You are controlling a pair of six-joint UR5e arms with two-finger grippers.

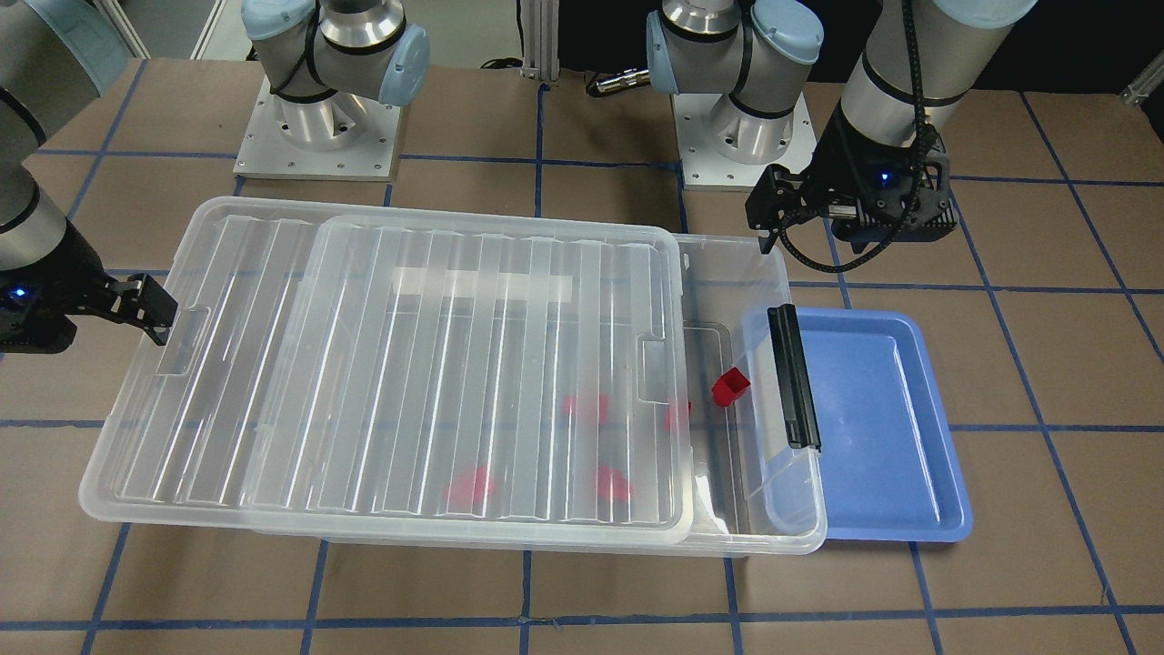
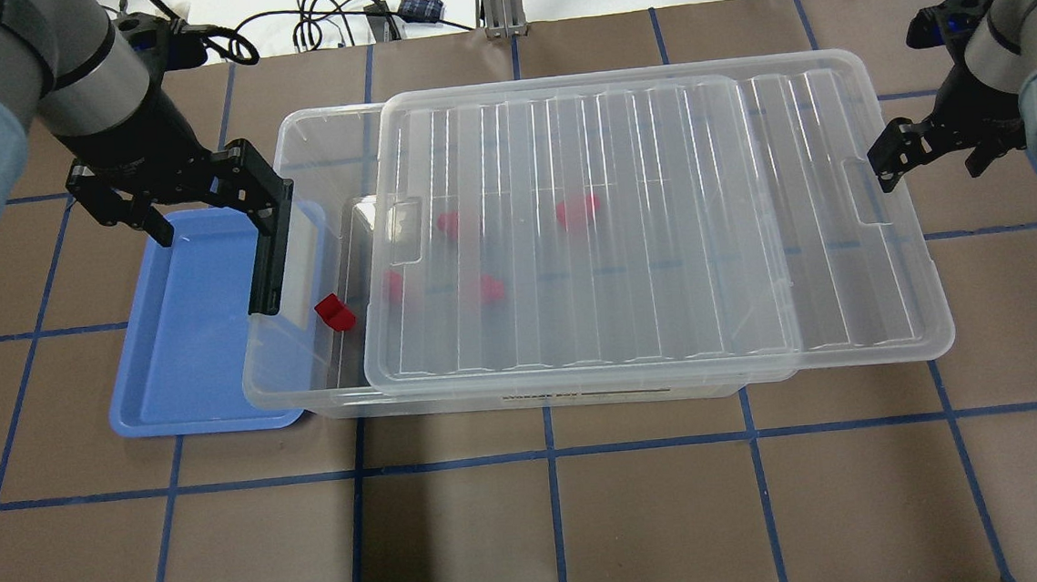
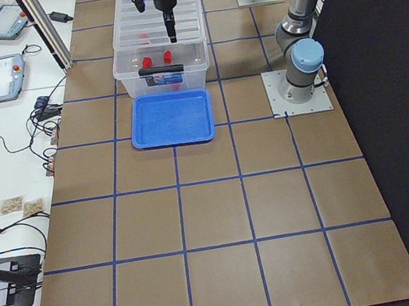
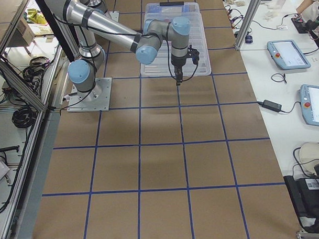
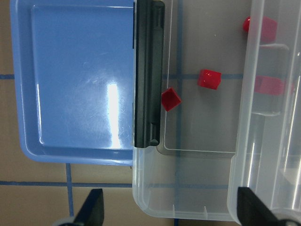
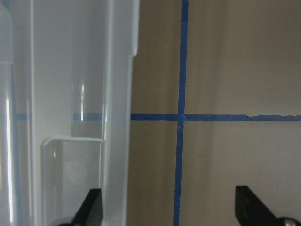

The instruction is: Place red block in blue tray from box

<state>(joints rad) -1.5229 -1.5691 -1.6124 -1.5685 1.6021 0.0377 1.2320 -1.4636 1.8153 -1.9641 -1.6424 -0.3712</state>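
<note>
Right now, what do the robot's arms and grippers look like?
The left arm and right arm are silver-grey tubes with pale blue joint caps. The left gripper and right gripper are black, angular and two-fingered. A black cable runs along the left wrist, where a small blue light glows.

Red pieces (image 1: 583,406), only pink blurs beneath the ribbed lid (image 1: 409,382) of the box (image 1: 782,496)

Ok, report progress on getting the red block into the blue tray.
Done: the lid is slid aside, baring the box at its latch end. In hand: nothing; the left pincer hangs open over it, the right pincer open beside the lid's far end. Left: the red block lies in the box at the lid's edge; the blue tray is empty.
</note>
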